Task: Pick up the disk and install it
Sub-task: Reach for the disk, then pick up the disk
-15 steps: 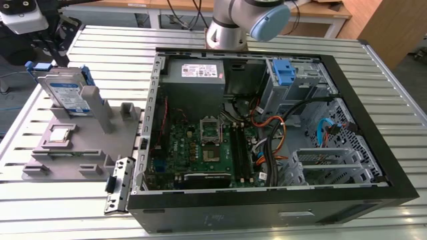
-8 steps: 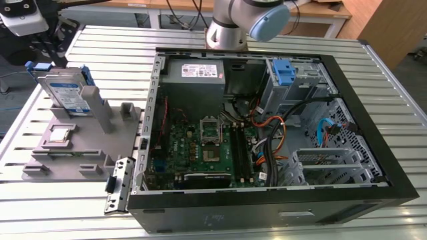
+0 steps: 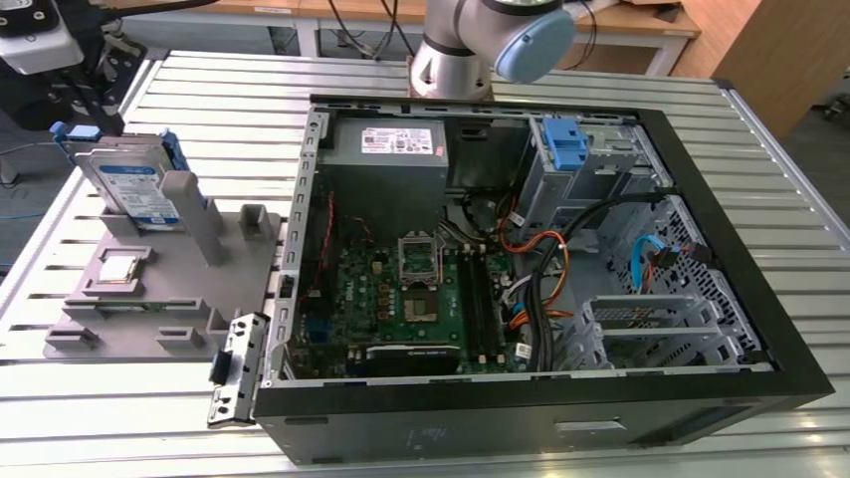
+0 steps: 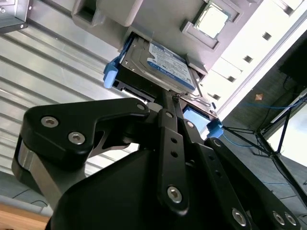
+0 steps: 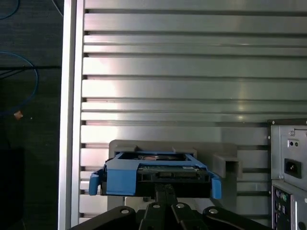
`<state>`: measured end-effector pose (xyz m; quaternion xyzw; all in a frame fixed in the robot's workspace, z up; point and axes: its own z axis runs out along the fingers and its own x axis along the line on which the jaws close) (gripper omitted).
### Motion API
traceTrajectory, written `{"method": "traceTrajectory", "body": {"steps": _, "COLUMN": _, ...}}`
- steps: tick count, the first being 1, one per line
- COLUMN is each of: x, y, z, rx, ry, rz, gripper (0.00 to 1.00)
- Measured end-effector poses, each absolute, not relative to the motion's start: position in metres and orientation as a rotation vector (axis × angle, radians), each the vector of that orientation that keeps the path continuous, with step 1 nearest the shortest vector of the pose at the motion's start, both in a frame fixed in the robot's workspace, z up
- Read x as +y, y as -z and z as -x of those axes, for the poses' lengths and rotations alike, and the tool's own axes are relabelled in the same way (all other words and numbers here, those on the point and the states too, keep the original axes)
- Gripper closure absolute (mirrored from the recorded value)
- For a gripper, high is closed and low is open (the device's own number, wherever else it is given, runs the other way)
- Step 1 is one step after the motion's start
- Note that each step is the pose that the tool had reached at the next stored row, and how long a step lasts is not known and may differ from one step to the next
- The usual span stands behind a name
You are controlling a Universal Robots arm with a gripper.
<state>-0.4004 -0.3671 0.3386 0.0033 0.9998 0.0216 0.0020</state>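
The disk [image 3: 133, 189] is a silver-grey drive with a white-and-blue label and blue carrier rails. It stands on edge in a grey holder [image 3: 146, 299] on the exterior view's left. My gripper [image 3: 84, 124] hangs directly over its top edge. In both wrist views the disk [image 4: 163, 62] [image 5: 153, 175] lies just beyond my gripper [image 4: 170, 98] [image 5: 165, 188]. The two black fingers [image 4: 165, 120] lie together with hardly any gap, tips at the disk's edge. They pinch no part of the carrier.
An open black computer case [image 3: 531, 408] lies to the exterior view's right of the holder, with motherboard, cables and a grey power supply [image 3: 392, 149] inside. A lone blue bracket [image 3: 564, 149] sits in the drive cage at the back. Everything rests on a slatted metal table [image 3: 106, 418].
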Motion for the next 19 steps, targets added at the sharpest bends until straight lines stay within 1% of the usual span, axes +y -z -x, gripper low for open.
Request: {"method": "traceTrajectory", "body": {"steps": 19, "x": -0.3664, "y": -0.341, "z": 0.4019, "rx": 3.137, "ry": -0.067, "rz": -0.004, "gripper": 0.89}}
